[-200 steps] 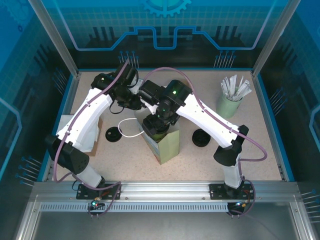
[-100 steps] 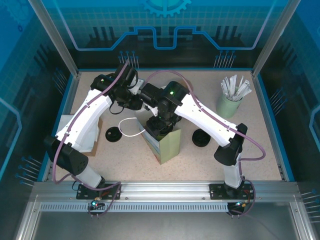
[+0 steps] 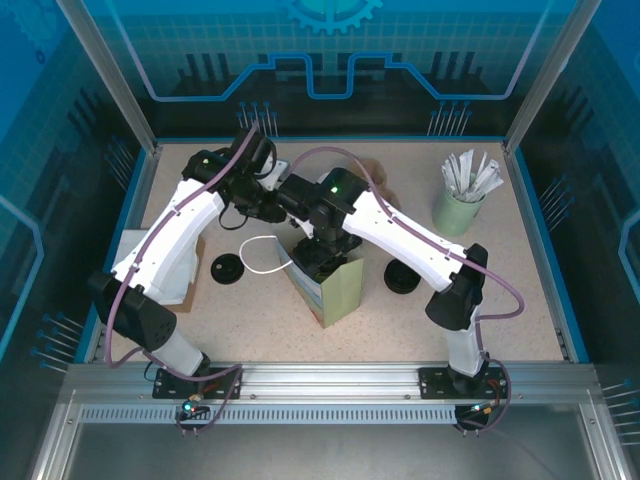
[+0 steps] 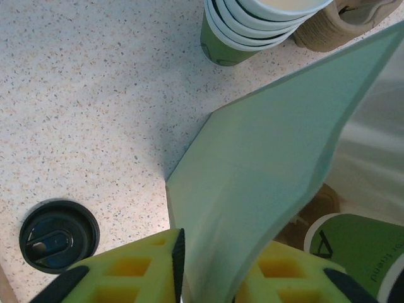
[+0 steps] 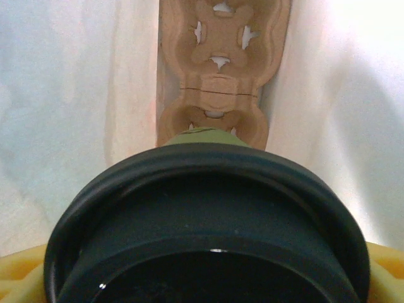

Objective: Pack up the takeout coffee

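The takeout coffee (image 5: 208, 208), a green cup under a black lid, hangs inside the pale green paper bag (image 3: 338, 290). My right gripper (image 5: 202, 278) is shut on the cup, with a yellow finger (image 5: 16, 278) on each side. Below the cup, a brown cardboard carrier (image 5: 221, 57) lies at the bag's bottom. In the left wrist view the bag wall (image 4: 265, 145) runs between the yellow fingers (image 4: 126, 271) of my left gripper (image 4: 218, 243), whose jaws stand a little apart. Past that wall the cup's green side (image 4: 360, 252) shows. The right wrist (image 3: 325, 255) hides the bag's mouth.
A stack of nested green cups (image 4: 252, 25) stands behind the bag. One loose black lid (image 3: 228, 268) lies left of the bag, another (image 3: 402, 277) to its right. A pale cup of white packets (image 3: 460, 200) stands at the back right. A white handle loop (image 3: 262, 255) hangs off the bag.
The left jaws have parted slightly around the bag wall. The right arm has shifted a little down over the bag with the cup.
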Action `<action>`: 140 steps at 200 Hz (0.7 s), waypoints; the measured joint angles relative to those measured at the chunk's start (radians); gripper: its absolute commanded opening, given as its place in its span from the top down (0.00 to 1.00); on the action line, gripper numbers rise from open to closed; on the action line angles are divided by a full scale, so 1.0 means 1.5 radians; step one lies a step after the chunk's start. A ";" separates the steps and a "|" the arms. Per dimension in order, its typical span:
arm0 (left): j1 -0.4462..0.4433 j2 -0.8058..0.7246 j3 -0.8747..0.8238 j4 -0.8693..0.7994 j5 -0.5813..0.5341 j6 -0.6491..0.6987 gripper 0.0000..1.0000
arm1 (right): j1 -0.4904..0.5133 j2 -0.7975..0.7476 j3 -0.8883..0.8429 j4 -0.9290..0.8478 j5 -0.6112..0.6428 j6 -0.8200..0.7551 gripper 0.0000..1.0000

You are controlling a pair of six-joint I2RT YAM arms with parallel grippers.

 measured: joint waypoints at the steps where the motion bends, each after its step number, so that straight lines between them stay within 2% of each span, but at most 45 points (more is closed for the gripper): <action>1: 0.000 0.000 0.000 0.000 0.000 0.000 0.72 | 0.000 0.000 -0.001 0.001 0.000 0.000 0.24; 64: -0.001 0.000 -0.009 0.000 -0.006 0.002 0.62 | -0.008 0.001 -0.059 0.034 0.012 0.001 0.24; 140: -0.003 -0.001 -0.015 0.000 -0.024 0.002 0.56 | -0.013 0.001 -0.138 0.086 0.012 0.001 0.24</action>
